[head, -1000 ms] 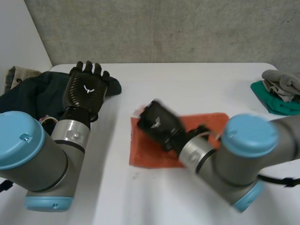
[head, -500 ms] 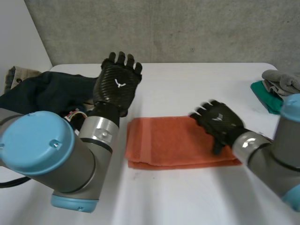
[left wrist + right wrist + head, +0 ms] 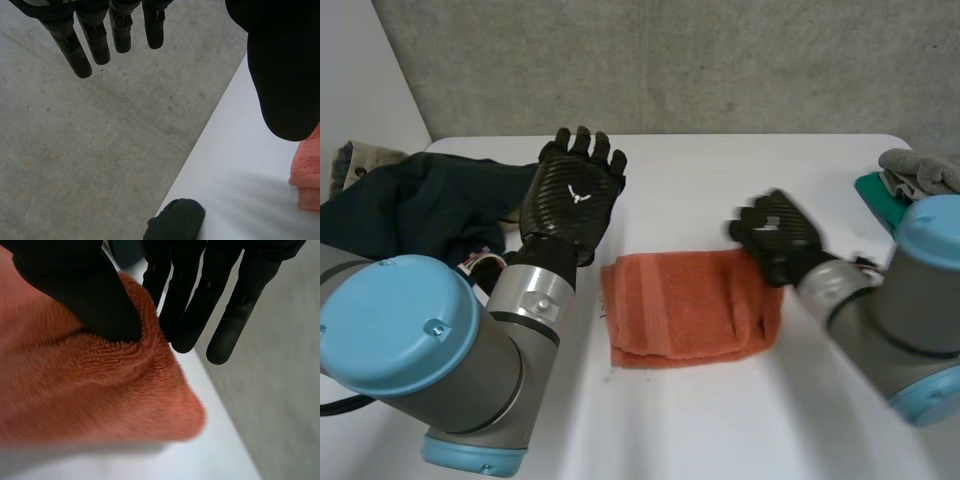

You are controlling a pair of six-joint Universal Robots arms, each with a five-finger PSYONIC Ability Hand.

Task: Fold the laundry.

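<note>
Pinching the towel at its 2 o'clock corner, the right hand presses its thumb into the orange cloth against fingers curled behind the edge. The towel lies partly folded and rumpled mid-table. At the towel's 10 o'clock, the left hand is raised with straight, spread fingers, holding nothing. A dark garment lies at the table's 9 o'clock, and grey and green cloths at 3 o'clock.
</note>
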